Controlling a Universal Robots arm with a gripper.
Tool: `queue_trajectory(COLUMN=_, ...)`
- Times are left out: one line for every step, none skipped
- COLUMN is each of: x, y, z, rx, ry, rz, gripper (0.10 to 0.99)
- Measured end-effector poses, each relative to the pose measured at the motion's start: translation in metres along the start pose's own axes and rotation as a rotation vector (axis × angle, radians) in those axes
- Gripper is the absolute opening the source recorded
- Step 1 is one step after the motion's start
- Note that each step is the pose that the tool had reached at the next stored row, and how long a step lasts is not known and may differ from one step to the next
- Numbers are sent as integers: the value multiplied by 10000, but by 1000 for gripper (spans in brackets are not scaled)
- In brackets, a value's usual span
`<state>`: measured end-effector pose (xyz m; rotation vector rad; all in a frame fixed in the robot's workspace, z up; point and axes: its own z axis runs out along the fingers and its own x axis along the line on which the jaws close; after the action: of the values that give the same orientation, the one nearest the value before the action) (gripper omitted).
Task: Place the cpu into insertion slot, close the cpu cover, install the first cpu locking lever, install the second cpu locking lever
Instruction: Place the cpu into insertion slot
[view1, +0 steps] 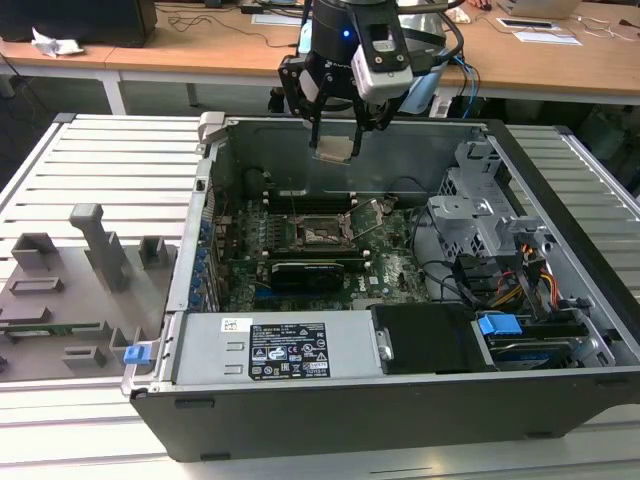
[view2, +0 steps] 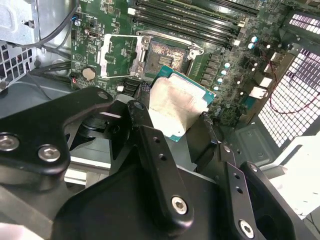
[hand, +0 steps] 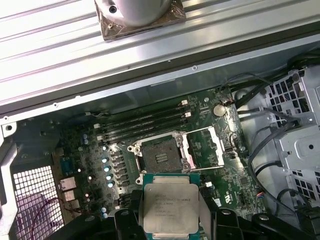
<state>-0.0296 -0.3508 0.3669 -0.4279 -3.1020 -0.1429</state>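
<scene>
Hovering over the open computer case (view1: 200, 400) on the slatted table (view1: 120, 160), the hand (view1: 336, 140) grips the cpu (view1: 333, 152) by two opposite edges. In both wrist views the dark fingers (hand: 125, 220) press against the chip's sides, so its grey metal top (hand: 170, 207) and the underside are left free. That grip looks deliberate to me: nothing touches the contact face, and the chip stays flat, top up, roughly parallel to the motherboard (view1: 390, 270) below.

From where I stand, the cpu hangs up near the level of the case's rim, well above the board and not yet in the insertion slot (view1: 322, 232). In the first wrist view the slot (hand: 161, 156) shows its dark pin-grid centre uncovered, and the cpu cover (hand: 205, 150) lies swung open just beside it on its hinge, its square window framing green board. I take it the cover is folded back so the chip has a clear way down. By my judgement the first step is underway, and the cover and both levers are not yet closed.
</scene>
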Motion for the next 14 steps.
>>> queue_trajectory(x=0, y=0, z=0, rx=-1, ry=-2, rz=27, gripper=533)
queue_trajectory(x=0, y=0, z=0, rx=-1, ry=-6, rz=61, gripper=533)
queue_trajectory(x=0, y=0, z=0, rx=-2, ry=-7, rz=82, gripper=533)
queue_trajectory(x=0, y=0, z=0, rx=-3, ry=-9, rz=106, gripper=533)
queue_trajectory(x=0, y=0, z=0, rx=-4, ry=-12, rz=131, gripper=533)
queue_trajectory(x=0, y=0, z=0, rx=-4, ry=-14, rz=156, gripper=533)
queue_trajectory(x=0, y=0, z=0, rx=-4, ry=-16, rz=180, gripper=533)
queue_trajectory(x=0, y=0, z=0, rx=-4, ry=-18, rz=203, gripper=533)
queue_trajectory(x=0, y=0, z=0, rx=-5, ry=-20, rz=224, gripper=533)
queue_trajectory(x=0, y=0, z=0, rx=-5, ry=-22, rz=245, gripper=533)
queue_trajectory(x=0, y=0, z=0, rx=-6, ry=-24, rz=269, gripper=533)
queue_trajectory(x=0, y=0, z=0, rx=-6, ry=-26, rz=291, gripper=533)
queue_trajectory(x=0, y=0, z=0, rx=-6, ry=-28, rz=317, gripper=533)
queue_trajectory(x=0, y=0, z=0, rx=-7, ry=-30, rz=338, gripper=533)
